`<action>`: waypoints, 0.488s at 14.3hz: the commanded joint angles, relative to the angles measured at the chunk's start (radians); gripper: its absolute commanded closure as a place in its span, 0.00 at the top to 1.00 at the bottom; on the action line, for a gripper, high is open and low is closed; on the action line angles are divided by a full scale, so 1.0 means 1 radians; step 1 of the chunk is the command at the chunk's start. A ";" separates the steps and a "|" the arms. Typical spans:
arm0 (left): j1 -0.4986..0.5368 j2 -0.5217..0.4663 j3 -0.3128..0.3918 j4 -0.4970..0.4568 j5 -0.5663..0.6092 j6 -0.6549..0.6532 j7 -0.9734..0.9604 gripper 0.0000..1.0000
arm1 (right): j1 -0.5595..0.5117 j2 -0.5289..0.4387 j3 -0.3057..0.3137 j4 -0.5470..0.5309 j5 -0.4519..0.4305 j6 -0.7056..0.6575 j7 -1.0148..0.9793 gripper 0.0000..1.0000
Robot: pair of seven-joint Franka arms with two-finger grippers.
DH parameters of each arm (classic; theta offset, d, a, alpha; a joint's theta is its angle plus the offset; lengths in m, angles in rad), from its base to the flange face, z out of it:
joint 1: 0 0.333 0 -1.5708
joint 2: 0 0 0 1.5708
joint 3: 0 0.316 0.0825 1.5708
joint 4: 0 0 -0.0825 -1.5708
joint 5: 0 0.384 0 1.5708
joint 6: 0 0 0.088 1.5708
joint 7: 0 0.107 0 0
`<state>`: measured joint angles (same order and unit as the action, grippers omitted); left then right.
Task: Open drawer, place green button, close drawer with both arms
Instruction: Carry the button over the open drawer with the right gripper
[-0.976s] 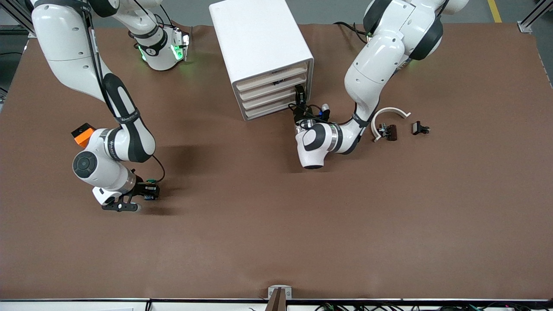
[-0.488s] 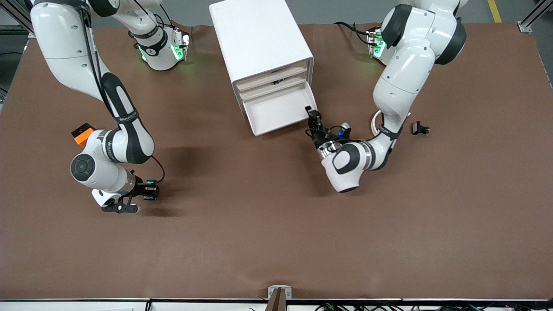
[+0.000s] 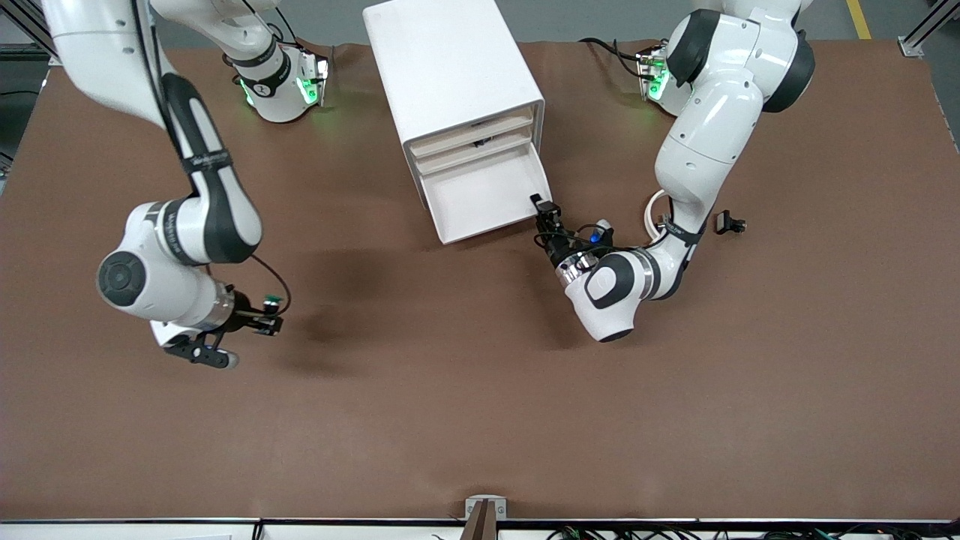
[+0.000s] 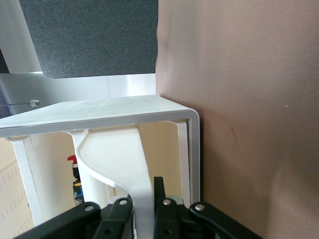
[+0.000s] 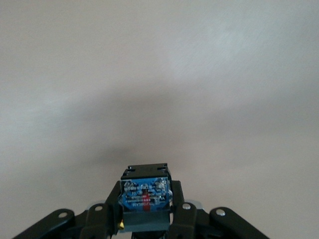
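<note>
Holding drawer [image 3: 484, 196] handle, your left gripper [image 3: 545, 214] stayed pinched, keeping it pulled out. Right gripper [image 3: 264, 316] clamped button [image 3: 271, 302] above bare table [image 3: 450, 390], ready for carry toward drawer.

You can't read the small dark parts [image 4: 76, 172] inside the cabinet [image 3: 450, 67]; the left arm [image 3: 697, 165] hides most of the white arc [image 3: 651, 214].

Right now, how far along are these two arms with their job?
The drawer is already pulled open, the left gripper at its front corner. The right gripper holds the button above the table. Carrying it over, dropping it in and closing the drawer remain.
</note>
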<state>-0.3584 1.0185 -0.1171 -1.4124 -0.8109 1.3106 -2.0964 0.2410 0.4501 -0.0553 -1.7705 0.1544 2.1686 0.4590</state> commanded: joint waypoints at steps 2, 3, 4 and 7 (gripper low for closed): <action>0.015 -0.014 0.002 -0.003 -0.001 0.057 0.032 0.51 | 0.154 -0.070 -0.008 -0.056 0.001 -0.021 0.332 0.00; 0.024 -0.020 -0.003 -0.003 0.002 0.065 0.044 0.96 | 0.187 -0.082 -0.009 -0.055 0.001 -0.033 0.401 0.00; 0.025 -0.021 -0.003 -0.003 0.004 0.067 0.053 1.00 | 0.211 -0.093 -0.008 -0.056 0.001 -0.042 0.465 0.00; 0.045 -0.046 -0.004 0.009 0.006 0.085 0.097 1.00 | 0.279 -0.126 -0.009 -0.055 0.001 -0.096 0.622 0.00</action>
<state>-0.3290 1.0132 -0.1168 -1.3969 -0.8109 1.3835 -2.0346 0.4866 0.3836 -0.0524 -1.7913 0.1541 2.1007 0.9901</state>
